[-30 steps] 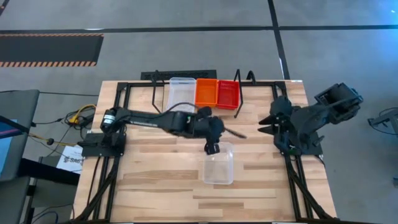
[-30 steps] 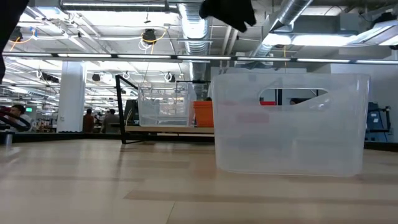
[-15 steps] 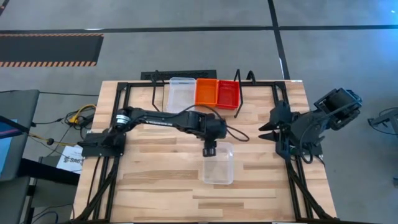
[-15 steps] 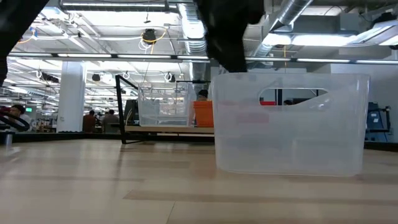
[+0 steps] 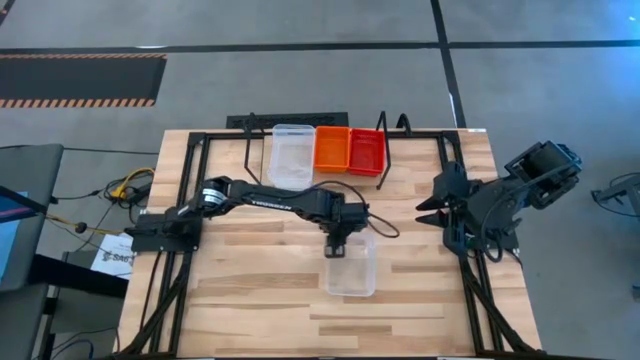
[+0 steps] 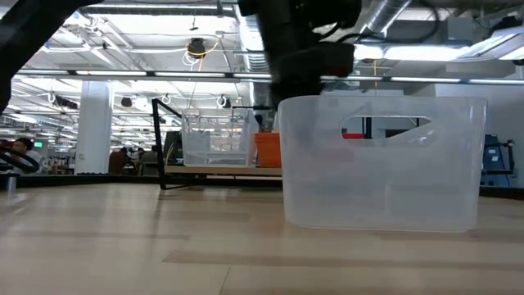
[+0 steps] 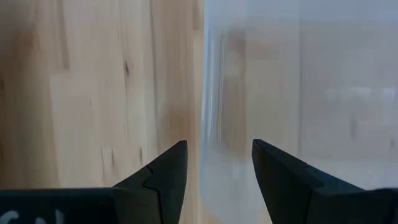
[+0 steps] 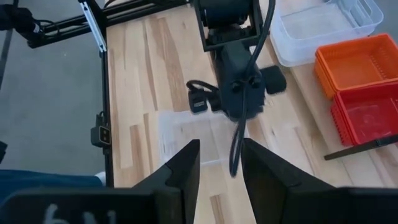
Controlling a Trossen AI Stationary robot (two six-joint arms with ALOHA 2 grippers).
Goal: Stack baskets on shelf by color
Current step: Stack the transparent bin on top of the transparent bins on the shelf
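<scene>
A clear basket (image 5: 352, 270) (image 6: 381, 164) stands alone on its base in the middle of the table. My left gripper (image 5: 337, 247) (image 7: 217, 155) hangs open over the far left corner of its rim. One finger is outside and one inside a wall (image 7: 205, 93), and no touch shows. More clear (image 5: 292, 150), orange (image 5: 332, 148) and red baskets (image 5: 367, 150) sit side by side on the black wire shelf (image 5: 383, 165) at the far edge. My right gripper (image 5: 424, 204) (image 8: 221, 165) waits open at the table's right side.
A black tube frame (image 5: 200, 150) runs around the table's edges. Bare wood lies left, right and near of the lone basket. Cables and a paper sheet (image 5: 115, 250) lie off the left edge. People show far off in the room (image 6: 123, 156).
My left gripper has come down and a little toward the near edge, from above the lone clear basket to its rim, with its fingers on either side of a wall. The basket has stayed put. My right arm barely moved.
</scene>
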